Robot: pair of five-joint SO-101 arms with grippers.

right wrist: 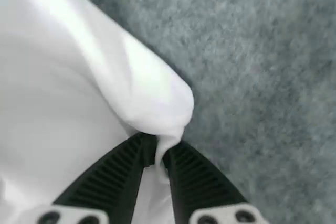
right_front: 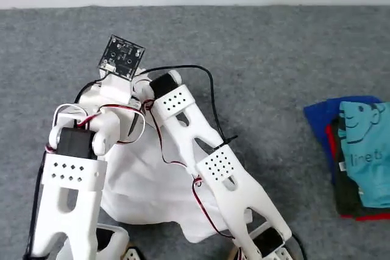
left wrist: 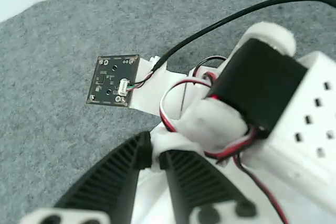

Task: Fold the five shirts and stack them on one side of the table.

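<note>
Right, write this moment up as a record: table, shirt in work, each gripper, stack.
table: grey, carpet-like
shirt in work: white shirt, crumpled beneath both arms
left gripper: shut on the white shirt
right gripper: shut on a fold of the white shirt
stack: right edge of high view; teal shirt on top, dark, red, blue edges beneath

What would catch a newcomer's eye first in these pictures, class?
The crumpled white shirt in the middle of the table, the left gripper and right gripper each pinched shut on a fold of it. Then the stack of folded shirts at the table's right edge, teal on top.
</note>
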